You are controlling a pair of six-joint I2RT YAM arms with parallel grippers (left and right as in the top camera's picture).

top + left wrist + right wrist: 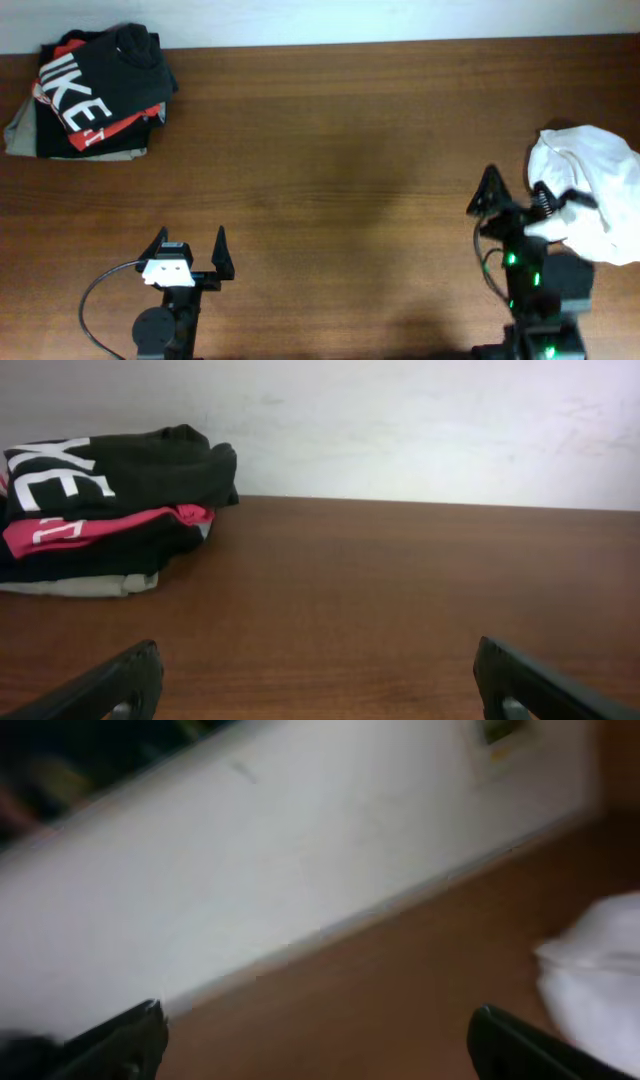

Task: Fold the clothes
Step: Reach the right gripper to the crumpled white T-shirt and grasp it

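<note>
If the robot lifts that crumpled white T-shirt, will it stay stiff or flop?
The crumpled white T-shirt would probably flop and dangle, since it lies in soft, bunched folds. It looks thin, so likely light.

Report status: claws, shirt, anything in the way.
Left claw open, empty. Right claw open, beside white T-shirt, not gripping. Shirt crumpled far right, unfolded. Black shirt stacked far left, out of the way.

The right wrist view is blurred, its white T-shirt (pixel 598 982) cropped.
</note>
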